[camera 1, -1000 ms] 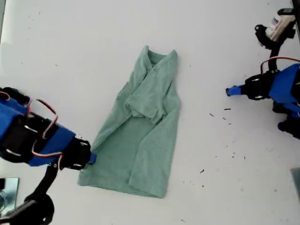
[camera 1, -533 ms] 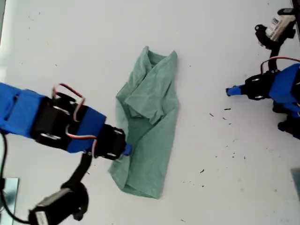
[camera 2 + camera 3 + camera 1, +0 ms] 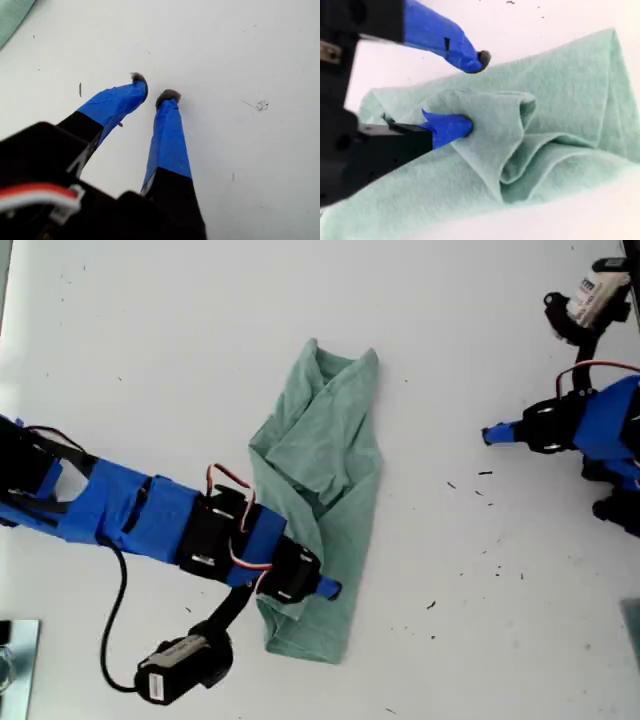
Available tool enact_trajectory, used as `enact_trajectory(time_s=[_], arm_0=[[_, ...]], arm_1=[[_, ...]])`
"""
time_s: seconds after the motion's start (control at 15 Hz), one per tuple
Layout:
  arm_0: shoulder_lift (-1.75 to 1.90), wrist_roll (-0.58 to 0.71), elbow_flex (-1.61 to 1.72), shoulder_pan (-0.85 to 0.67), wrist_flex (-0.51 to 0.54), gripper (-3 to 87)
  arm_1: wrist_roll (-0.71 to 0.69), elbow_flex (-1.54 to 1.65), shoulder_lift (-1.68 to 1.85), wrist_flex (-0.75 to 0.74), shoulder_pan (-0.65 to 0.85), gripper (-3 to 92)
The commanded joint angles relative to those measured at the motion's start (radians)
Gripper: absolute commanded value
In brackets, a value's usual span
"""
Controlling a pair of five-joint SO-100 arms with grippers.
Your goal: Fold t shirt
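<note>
My second gripper (image 3: 325, 589) reaches in from the exterior view's lower left, jaws parted. My first gripper (image 3: 488, 434) sits at that view's right edge, tips slightly apart (image 3: 152, 90).

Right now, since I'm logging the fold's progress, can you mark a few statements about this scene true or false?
1. The t shirt lies fully spread out. False: its side toward the exterior view's left is folded over onto the rest and rumpled.
2. My second end effector is at the shirt with its jaws apart. True.
3. My first end effector grips the shirt's collar. False: it holds nothing and sits over bare table, apart from the shirt, at the exterior view's right.
4. The shirt is the only cloth in view. True.
</note>
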Motion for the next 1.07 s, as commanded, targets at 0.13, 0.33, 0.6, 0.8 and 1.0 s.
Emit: enact_trajectory(time_s=[0.13, 0.33, 0.6, 0.8, 1.0], arm_0=[[0.555, 0.046, 0.0, 0.071, -0.091, 15.5], [0.624, 0.044, 0.081, 0.084, -0.098, 15.4], [1.009, -0.141, 0.761, -0.021, -0.077, 10.1], [1.746, -0.287, 1.513, -0.192, -0.1, -0.2], [2.071, -0.44, 1.833, -0.166, -0.069, -0.3]], arm_1=[[0.043, 0.046, 0.014, -0.018, -0.006, 7.3], [0.058, 0.046, 0.014, -0.018, -0.006, 7.3], [0.54, 0.032, 0.015, 0.006, -0.071, 7.6], [0.486, -0.029, 0.017, 0.029, -0.201, 1.5], [0.583, 0.002, 0.017, 0.026, -0.21, 0.7]])
